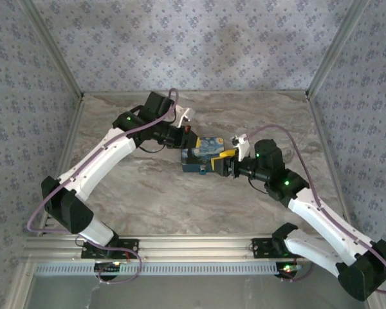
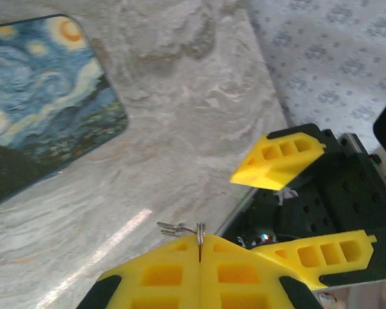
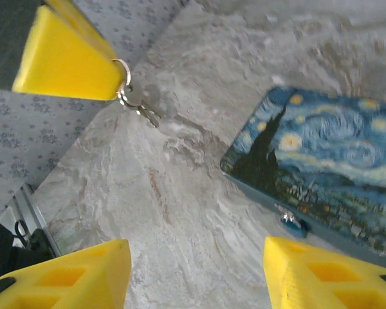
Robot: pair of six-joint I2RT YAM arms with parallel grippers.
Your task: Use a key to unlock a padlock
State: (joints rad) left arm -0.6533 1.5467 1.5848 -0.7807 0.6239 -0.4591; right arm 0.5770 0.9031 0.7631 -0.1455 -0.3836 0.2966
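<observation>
Left pincer [image 2: 200, 243]: shut on key ring [image 2: 199, 230], held above table [image 2: 180, 116]. Right pincer [image 3: 196, 251]: half-wide, empty, facing painted box [image 3: 321, 154] with apparent small blue padlock [image 3: 293, 222] at its front edge. Key in hand; insertion and turning not yet done.

The table [image 1: 148, 193] has a grey-and-tan marbled top, closed in by patterned panels on its left, right and far sides, with a metal rail [image 1: 193, 248] along the near edge. Flat on it, about the middle, lies a shallow rectangular box [image 1: 201, 154] whose lid bears a blue starry-night painting.
</observation>
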